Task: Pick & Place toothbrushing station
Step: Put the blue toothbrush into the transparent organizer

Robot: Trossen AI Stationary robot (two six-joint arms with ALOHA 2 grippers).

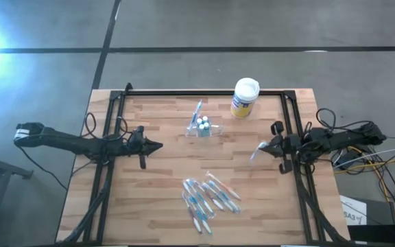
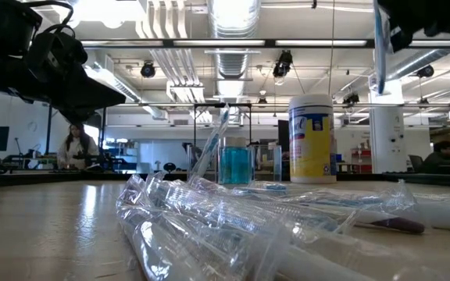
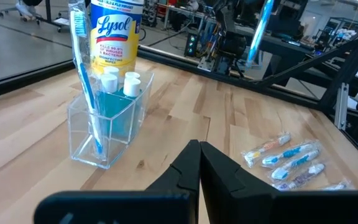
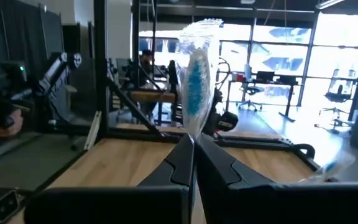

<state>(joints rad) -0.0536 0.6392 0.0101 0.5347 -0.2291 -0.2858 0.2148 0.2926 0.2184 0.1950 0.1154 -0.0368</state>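
Note:
The toothbrushing station, a see-through cup [image 1: 203, 127], stands mid-table toward the far side and holds a blue-white toothbrush [image 3: 82, 68] and white-capped tubes [image 3: 120, 82]. It also shows in the low view [image 2: 235, 162]. My right gripper [image 1: 267, 145] is at the table's right side, shut on a wrapped blue toothbrush [image 4: 194, 81]. My left gripper [image 1: 155, 145] is shut and empty, left of the cup, and its fingertips [image 3: 199, 149] point toward the cup. A pile of wrapped toothbrushes [image 1: 210, 195] lies on the table near its front. My right gripper pinches the wrapped toothbrush between its two fingers at one end of the wrapper [image 4: 192, 132]. The fingers come about level from the table's right side. The toothbrush sticks out past the fingertips and is lifted clear of the table [image 2: 380, 55].
A yellow canister with a white lid [image 1: 245, 97] stands at the far edge, right of the cup. A dark metal frame [image 1: 184, 94] runs along the table's far and side edges. Bare wood lies between the cup and the pile. A person [image 2: 75, 144] sits in the room behind.

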